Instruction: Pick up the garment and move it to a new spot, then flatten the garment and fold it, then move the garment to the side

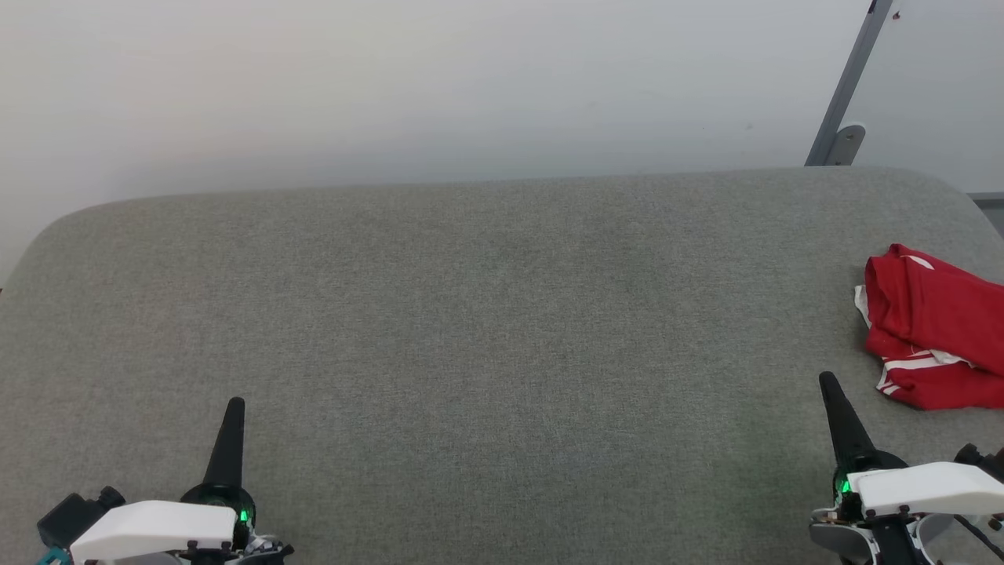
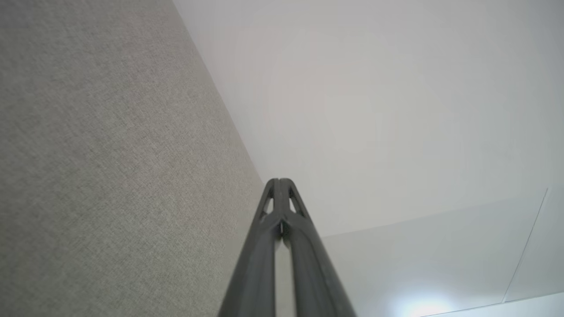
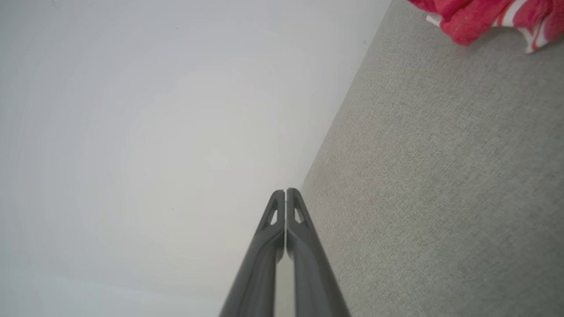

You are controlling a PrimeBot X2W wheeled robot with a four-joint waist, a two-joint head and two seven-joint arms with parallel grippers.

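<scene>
The garment (image 1: 933, 329) lies bunched at 3 o'clock, near the tabletop (image 1: 486, 314) edge and partly out of frame. Near it, at 5 o'clock, the right hand (image 1: 828, 383) is pinched closed and empty; the left hand (image 1: 234, 405) at 7 o'clock likewise. Best bet: open the right hand and pinch a top fold. There's bare room toward 9 o'clock.

Soft cloth garment (image 1: 933, 314), seemingly matt

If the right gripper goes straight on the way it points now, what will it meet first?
Not the garment, which lies to its right. The right gripper points over the grey padded surface toward the pale wall; the way looks free, though depth is unclear.
</scene>
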